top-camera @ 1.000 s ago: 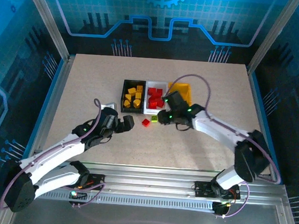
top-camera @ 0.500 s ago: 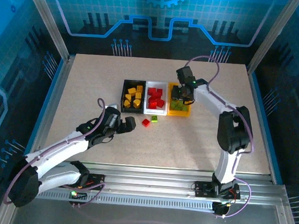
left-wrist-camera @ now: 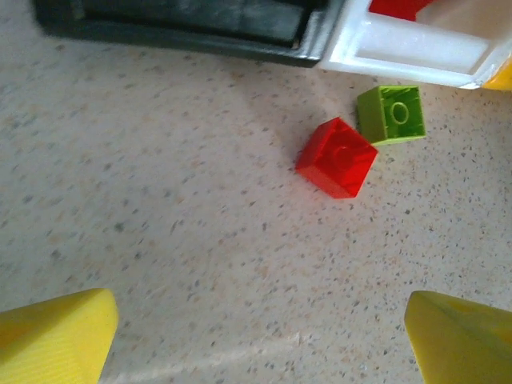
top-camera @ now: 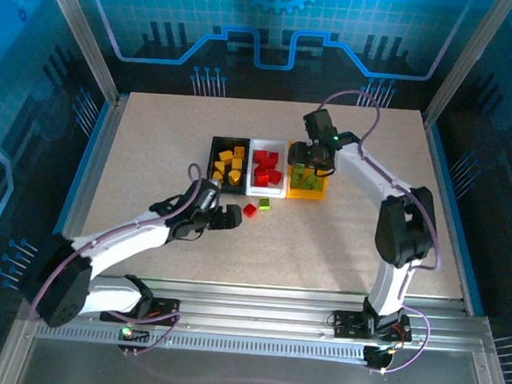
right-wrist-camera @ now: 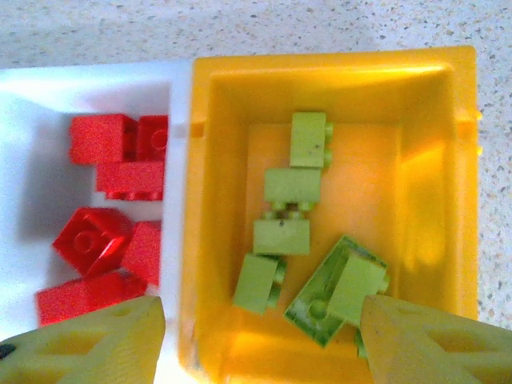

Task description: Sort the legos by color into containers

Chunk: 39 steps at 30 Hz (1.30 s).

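While the left arm (top-camera: 121,235) stretches low across the table (top-camera: 155,132), its left gripper (top-camera: 229,216) spread wide and empty just short of a loose red brick (left-wrist-camera: 337,157) and a lime green brick (left-wrist-camera: 390,114) lying right beside each other near the white bin (top-camera: 270,144), the right arm (top-camera: 371,174) reaches out and bends down, the right gripper (right-wrist-camera: 260,344) hanging over the yellow bin (right-wrist-camera: 320,60), fingers parted with nothing between them. From above, that gripper hides part of the yellow bin, and the left wrist view cuts off the bins' insides. Contents: black bin (top-camera: 215,142), yellow-orange bricks (top-camera: 227,168); white bin, red bricks (right-wrist-camera: 112,160); yellow bin, lime green bricks (right-wrist-camera: 292,236).
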Each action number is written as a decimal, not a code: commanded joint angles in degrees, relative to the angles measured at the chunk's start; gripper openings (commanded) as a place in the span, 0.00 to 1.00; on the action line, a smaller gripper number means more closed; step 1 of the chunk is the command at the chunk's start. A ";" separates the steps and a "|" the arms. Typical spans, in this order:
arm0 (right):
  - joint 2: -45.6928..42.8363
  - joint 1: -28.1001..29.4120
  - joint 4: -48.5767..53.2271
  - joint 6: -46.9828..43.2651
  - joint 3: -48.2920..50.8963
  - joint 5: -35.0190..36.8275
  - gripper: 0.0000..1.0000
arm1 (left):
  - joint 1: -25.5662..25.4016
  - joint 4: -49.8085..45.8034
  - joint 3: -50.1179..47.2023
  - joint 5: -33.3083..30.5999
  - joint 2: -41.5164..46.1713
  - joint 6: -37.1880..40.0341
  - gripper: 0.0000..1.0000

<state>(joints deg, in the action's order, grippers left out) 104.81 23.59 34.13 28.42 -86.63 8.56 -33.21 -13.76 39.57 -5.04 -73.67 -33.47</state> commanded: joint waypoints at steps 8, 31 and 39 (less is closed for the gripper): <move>-11.43 2.68 -4.48 2.60 11.40 -1.75 0.68 | -6.14 1.59 13.45 -7.88 -20.20 10.44 0.85; -17.50 2.12 -5.64 2.95 15.65 -1.03 0.68 | -9.53 4.00 14.69 -15.60 -26.81 11.55 0.34; -18.42 1.98 -7.30 3.97 19.11 -1.40 0.68 | -9.96 -0.93 12.34 -9.46 -10.51 5.35 0.31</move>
<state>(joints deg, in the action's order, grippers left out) 88.27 25.82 27.90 31.14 -68.86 7.03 -42.98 -12.32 50.22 -17.50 -88.79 -25.19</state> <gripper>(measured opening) 0.683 0.335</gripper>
